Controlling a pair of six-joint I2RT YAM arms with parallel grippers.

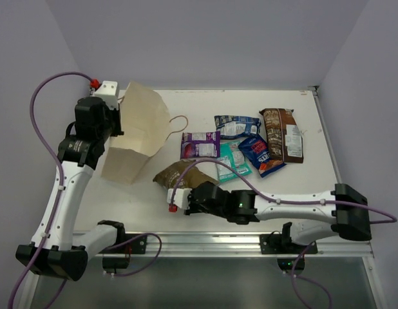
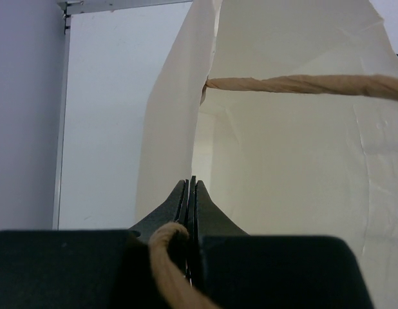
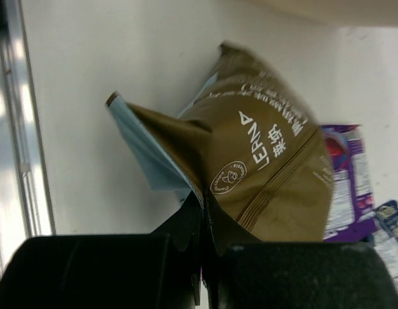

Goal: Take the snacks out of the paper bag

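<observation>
The left gripper (image 2: 191, 188) is pinched on the rim of the paper bag (image 1: 138, 132) — it sits by the table (image 1: 141, 206) left edge. The right gripper (image 3: 202, 206) is clamped on a brown snack packet (image 3: 263, 167) by the near edge, with the other snacks (image 1: 260, 154) spread toward the far right.

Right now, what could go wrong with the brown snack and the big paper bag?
1. The right gripper pinches the brown packet only at its edge, so it might slip out and drop.
2. The left gripper holds the paper bag just by its thin edge; the paper could tear or pull free.
3. The purple packet lies close by, so a swinging brown packet might bump it.
</observation>
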